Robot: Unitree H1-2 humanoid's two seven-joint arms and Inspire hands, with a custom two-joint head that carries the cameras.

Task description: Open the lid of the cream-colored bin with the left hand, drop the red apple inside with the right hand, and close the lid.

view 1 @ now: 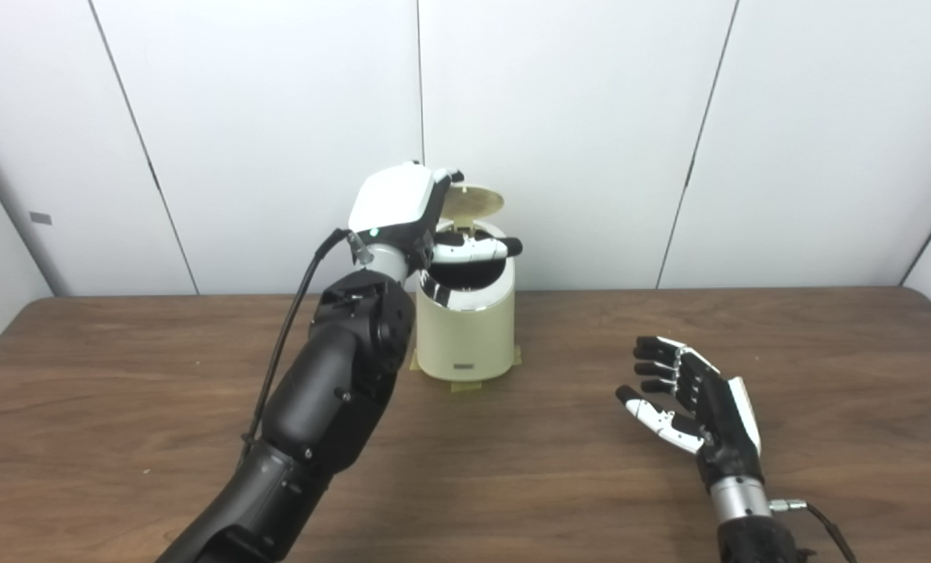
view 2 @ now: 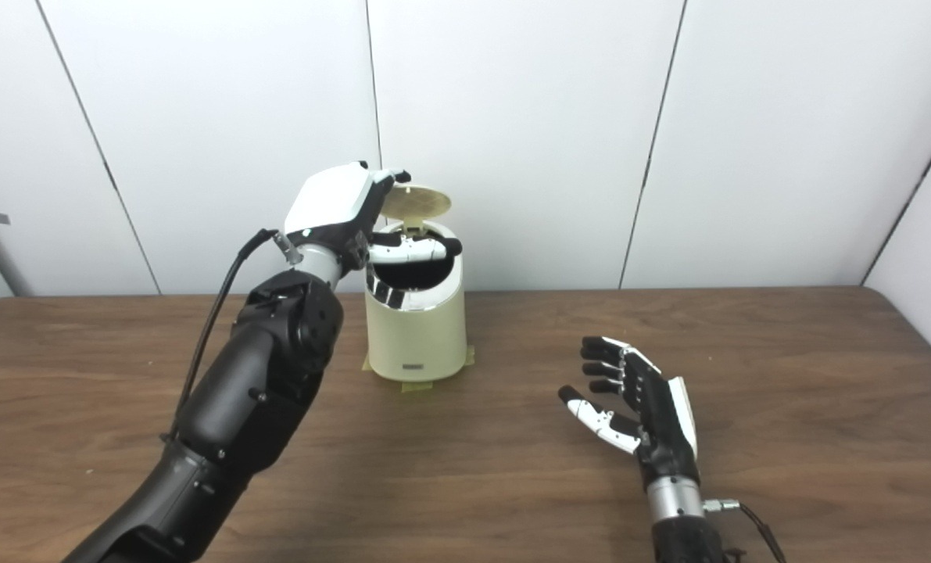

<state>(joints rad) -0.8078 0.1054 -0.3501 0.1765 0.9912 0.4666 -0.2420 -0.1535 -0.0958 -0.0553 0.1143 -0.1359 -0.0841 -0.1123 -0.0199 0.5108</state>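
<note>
I see a big brown wooden worktop in front of a plain white panelled wall. My long black left arm reaches up from the bottom left to the round cream-colored bin, which stands near the back of the worktop, close to the wall. Bits of yellow tape stick out from under the bin.

My left robot hand is up at the top of the bin. Its white back faces me, and one finger lies across the open mouth. It is not holding anything. The round cream lid stands tipped up at the back, so the bin is open. The inside looks dark, and I cannot see what is in it.

My right robot hand is low over the worktop, well apart from the bin, fingers spread, palm empty. The red apple is not in sight anywhere.
</note>
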